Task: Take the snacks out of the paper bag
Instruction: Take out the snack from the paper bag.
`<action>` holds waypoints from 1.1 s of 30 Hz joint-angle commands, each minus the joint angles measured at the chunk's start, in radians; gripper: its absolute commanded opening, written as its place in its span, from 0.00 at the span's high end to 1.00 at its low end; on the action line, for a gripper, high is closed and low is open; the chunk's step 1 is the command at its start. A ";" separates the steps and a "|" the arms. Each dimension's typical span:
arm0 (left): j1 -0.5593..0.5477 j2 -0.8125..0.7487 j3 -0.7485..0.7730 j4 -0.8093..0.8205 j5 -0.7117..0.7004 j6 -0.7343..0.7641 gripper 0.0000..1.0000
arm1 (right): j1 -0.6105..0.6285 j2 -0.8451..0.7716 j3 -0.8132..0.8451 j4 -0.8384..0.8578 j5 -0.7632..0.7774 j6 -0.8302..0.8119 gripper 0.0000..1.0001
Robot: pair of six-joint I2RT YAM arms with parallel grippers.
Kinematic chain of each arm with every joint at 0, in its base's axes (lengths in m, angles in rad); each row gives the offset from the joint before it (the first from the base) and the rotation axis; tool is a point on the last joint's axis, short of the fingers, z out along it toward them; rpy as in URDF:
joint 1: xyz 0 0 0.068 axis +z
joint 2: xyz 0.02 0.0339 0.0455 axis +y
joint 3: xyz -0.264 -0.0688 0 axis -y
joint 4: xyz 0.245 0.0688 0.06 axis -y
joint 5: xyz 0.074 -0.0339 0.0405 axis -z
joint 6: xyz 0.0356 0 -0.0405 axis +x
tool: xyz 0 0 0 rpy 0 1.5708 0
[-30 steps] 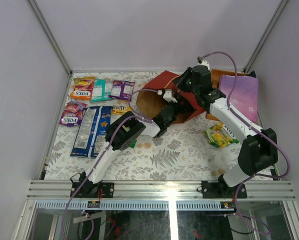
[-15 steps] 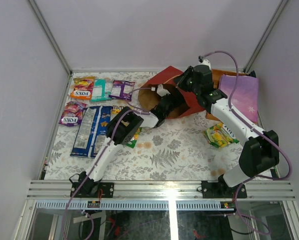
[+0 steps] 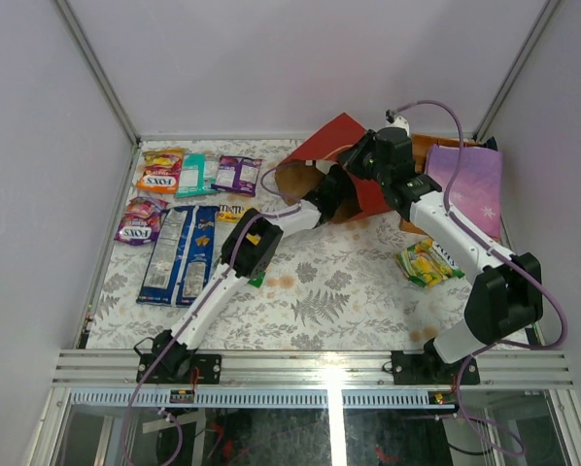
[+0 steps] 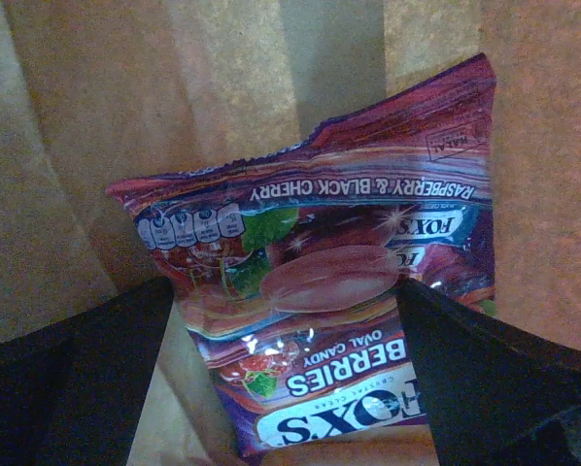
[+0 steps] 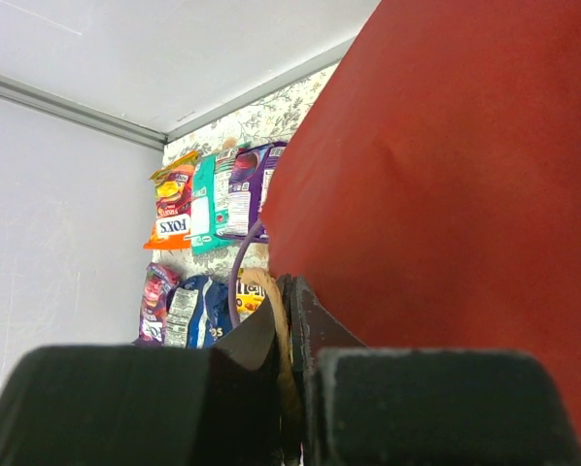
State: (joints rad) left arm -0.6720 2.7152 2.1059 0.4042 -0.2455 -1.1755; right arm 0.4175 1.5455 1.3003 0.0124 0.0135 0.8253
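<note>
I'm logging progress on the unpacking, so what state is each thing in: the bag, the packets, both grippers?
paper bag: tilted, mouth open toward the left arm.
right gripper: shut on the paper bag's handle.
left gripper: open, inside the bag, fingers either side of a packet.
purple FOX'S packet: inside the bag, not gripped.
packets at far left: outside the bag, lying flat.
yellow-green packet: outside the bag, lying alone.

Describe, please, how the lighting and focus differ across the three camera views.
Top external: bright, even light, all sharp, with glare on the front rail. Left wrist: dim and brown-tinted inside the paper bag; the purple FOX'S packet is legible, the left gripper's fingers dark and soft. Right wrist: the right gripper's fingers are a black blur, the far packets sharp.
</note>
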 commanded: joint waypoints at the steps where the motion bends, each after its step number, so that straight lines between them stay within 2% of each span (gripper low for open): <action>1: -0.007 0.115 0.196 -0.151 0.044 -0.074 0.00 | -0.003 -0.062 -0.005 0.044 -0.010 0.013 1.00; 2: -0.008 0.129 0.215 -0.154 0.044 -0.074 0.03 | -0.004 -0.063 -0.008 0.044 -0.010 0.013 1.00; 4: -0.009 0.128 0.198 -0.122 0.049 -0.070 0.20 | -0.004 -0.069 -0.009 0.044 -0.008 0.012 1.00; 5: -0.008 0.117 0.173 -0.096 0.054 -0.064 0.32 | -0.004 -0.072 -0.011 0.045 -0.006 0.011 1.00; 7: -0.005 0.082 0.110 -0.040 0.063 -0.043 0.65 | -0.004 -0.077 -0.013 0.044 -0.002 0.008 1.00; 9: 0.004 0.030 0.026 0.011 0.069 -0.026 0.93 | -0.004 -0.080 -0.016 0.045 0.001 0.005 1.00; 10: 0.009 -0.004 -0.028 0.053 0.073 -0.010 0.99 | -0.004 -0.083 -0.016 0.045 0.004 0.004 1.00; 16: 0.039 -0.335 -0.537 0.406 0.029 0.111 1.00 | -0.004 -0.095 -0.028 0.043 0.028 -0.003 1.00; 19: 0.044 -0.453 -0.707 0.505 -0.006 0.141 1.00 | -0.005 -0.085 -0.027 0.049 0.027 0.003 1.00; 23: 0.045 -0.526 -0.837 0.566 -0.048 0.133 1.00 | -0.004 -0.069 -0.019 0.052 0.018 0.012 1.00; 33: 0.043 -0.702 -1.087 0.638 -0.043 0.132 1.00 | -0.006 -0.076 -0.024 0.048 0.049 -0.005 1.00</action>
State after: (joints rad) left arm -0.6270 2.1185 1.1000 0.8871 -0.2584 -1.0630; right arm 0.4168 1.4933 1.2690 0.0132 0.0265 0.8299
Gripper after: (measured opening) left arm 0.003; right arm 0.010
